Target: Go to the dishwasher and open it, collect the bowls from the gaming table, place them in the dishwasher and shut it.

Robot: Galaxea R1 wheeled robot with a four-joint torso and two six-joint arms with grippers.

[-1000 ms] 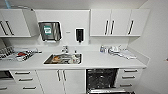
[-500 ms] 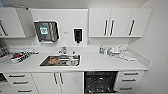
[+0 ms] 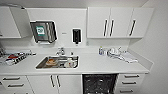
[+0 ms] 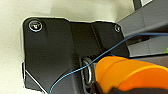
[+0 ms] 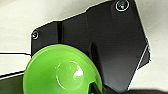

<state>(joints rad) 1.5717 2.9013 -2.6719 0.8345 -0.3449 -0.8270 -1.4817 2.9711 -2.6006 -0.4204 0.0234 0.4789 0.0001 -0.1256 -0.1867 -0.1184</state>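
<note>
**Robot arrives at open dishwasher with a bowl in each arm**

The right gripper's fingers cannot be made out clearly in the right wrist view, but a small round glossy green plastic bowl (image 5: 62, 72) sits close against the wrist plate, its hollow facing the camera, and appears to be carried; whether the claw is clenched on its rim cannot be told. In the left wrist view a small round orange plastic bowl (image 4: 130, 75) lies just as close to that arm's dark plate, with a thin blue cable (image 4: 100, 56) crossing in front; the left claw's state likewise cannot be told.

Ahead, in the head view, the dishwasher (image 3: 99, 83) shows as a dark opening with racks under the front edge of the white kitchen worktop (image 3: 105, 65), between white cabinet doors (image 3: 55, 83) and a stack of white drawers (image 3: 131, 81). A steel sink (image 3: 58, 62) holding dishes is set in the worktop toward its left end; a grey paper-towel dispenser (image 3: 43, 31) and a dark soap dispenser (image 3: 76, 35) hang on the wall above.

Compared with a second ago, the kitchen has grown larger and slid lower in the head view: the camera has closed in, not the furniture moved. That suggests the opening and collecting steps are done, and loading is at hand.
</note>
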